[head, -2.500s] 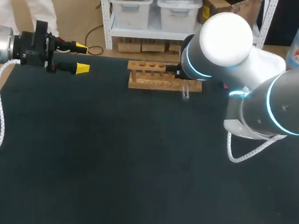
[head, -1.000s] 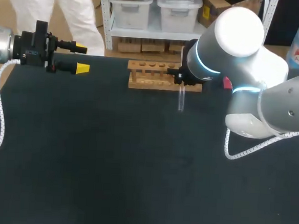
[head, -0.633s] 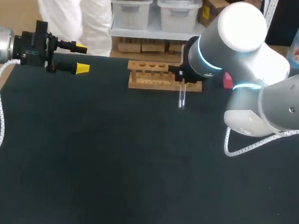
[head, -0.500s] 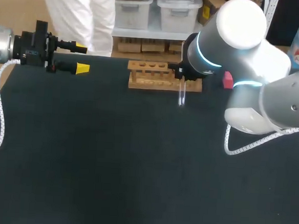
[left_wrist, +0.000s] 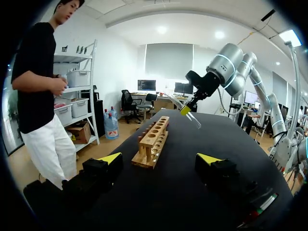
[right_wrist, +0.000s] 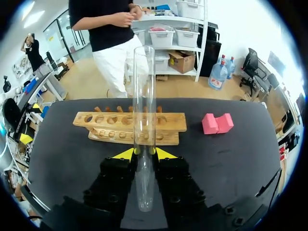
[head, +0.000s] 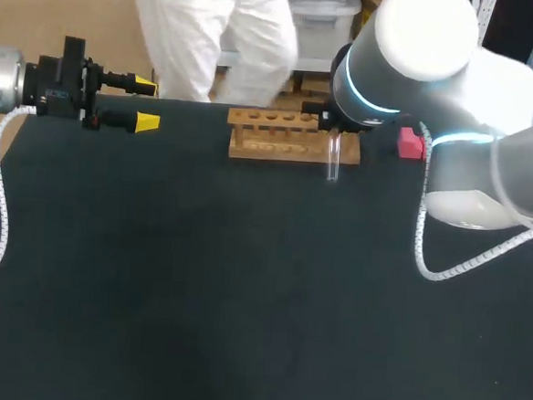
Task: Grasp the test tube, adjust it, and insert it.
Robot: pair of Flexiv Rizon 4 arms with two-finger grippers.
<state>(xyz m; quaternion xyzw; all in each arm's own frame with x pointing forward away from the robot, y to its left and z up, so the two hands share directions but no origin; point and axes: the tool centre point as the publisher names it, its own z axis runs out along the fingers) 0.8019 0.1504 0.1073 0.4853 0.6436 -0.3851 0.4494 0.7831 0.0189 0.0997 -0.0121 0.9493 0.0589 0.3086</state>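
A clear glass test tube [right_wrist: 143, 110] stands between the yellow tips of my right gripper [right_wrist: 144, 153], which is shut on its lower part. In the head view the tube [head: 332, 161] hangs upright just in front of the right end of the wooden rack [head: 280, 135], and the arm hides the fingers there. The rack [right_wrist: 129, 126] lies ahead of the gripper with a row of empty holes. My left gripper [head: 146, 103] stays at the table's far left, open and holding nothing. Its wrist view shows the rack [left_wrist: 154, 140] ahead and the tube [left_wrist: 186, 109] slanted in the right gripper.
A pink foam block [head: 410, 142] sits right of the rack, also seen as the pink block [right_wrist: 217, 123] in the right wrist view. The black table [head: 241, 299] stretches wide in front of the rack. A white cable [head: 431, 262] loops under my right arm.
My right arm has swung a little to the right and back, carrying the tube toward the rack's right end. The pink block has come further into view. The left arm has not moved.
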